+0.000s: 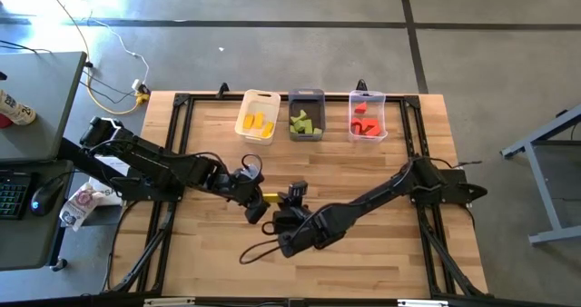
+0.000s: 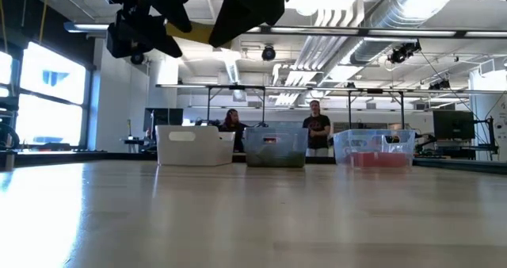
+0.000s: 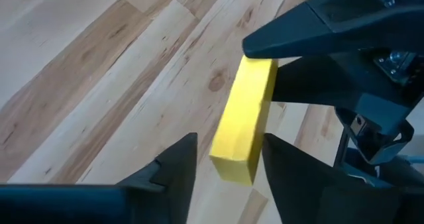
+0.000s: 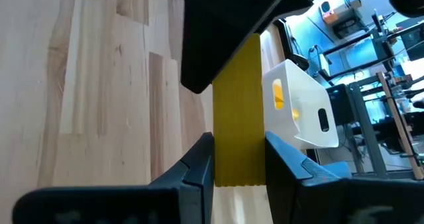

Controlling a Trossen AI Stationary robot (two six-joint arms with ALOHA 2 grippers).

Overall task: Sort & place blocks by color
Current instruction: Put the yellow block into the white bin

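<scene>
Three bins (image 1: 307, 116) stand in a row behind both claws (image 1: 270, 201), which meet mid-table (image 1: 381, 243).

Open-plan robotics lab: exposed ceiling ducts (image 2: 412, 18), concrete floor (image 1: 272, 34), workbenches, two people (image 2: 317, 129) behind.

grey concrete floor (image 1: 472, 34), bright windows (image 2: 47, 93), exposed ceiling ducts (image 2: 412, 14).

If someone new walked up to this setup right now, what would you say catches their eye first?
Probably the long yellow block held in the air over the middle of the table, between the two end effectors: the right end effector grips one end, while the left end effector has its fingers around the other. Next, the row of three bins at the far edge: white bin with yellow blocks, grey bin with green, clear bin with red.
</scene>
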